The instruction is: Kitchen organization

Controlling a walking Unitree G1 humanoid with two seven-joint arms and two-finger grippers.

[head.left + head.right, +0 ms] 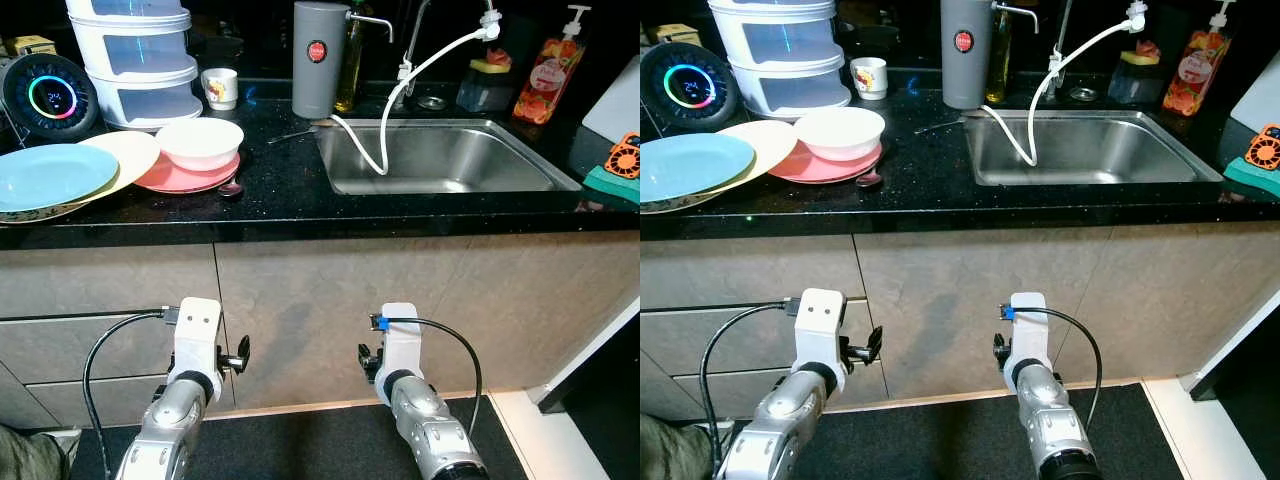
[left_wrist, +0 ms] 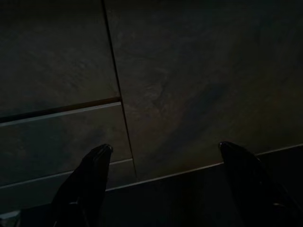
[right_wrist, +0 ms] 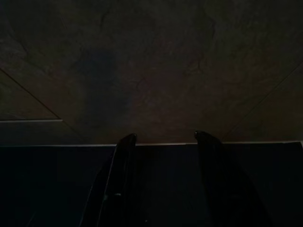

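Observation:
On the black counter (image 1: 280, 205) at the left lie a blue plate (image 1: 45, 175) on a cream plate (image 1: 125, 155). Beside them a white bowl (image 1: 200, 142) sits on a pink plate (image 1: 180, 178), with a small spoon (image 1: 231, 188) at its edge. The steel sink (image 1: 440, 155) is at the right, and a white hose (image 1: 395, 100) hangs into it. Both arms hang low before the cabinet fronts, well below the counter. My left gripper (image 2: 163, 147) is open wide and faces a drawer seam. My right gripper (image 3: 164, 136) is open, facing a cabinet panel above the floor.
At the back stand a white stacked container (image 1: 135, 60), a mug (image 1: 220, 88), a grey flask (image 1: 318, 58), a soap bottle (image 1: 548, 70) and a round glowing display (image 1: 50, 97). A green and orange item (image 1: 618, 172) lies at the counter's right end. A dark mat (image 1: 310, 440) covers the floor.

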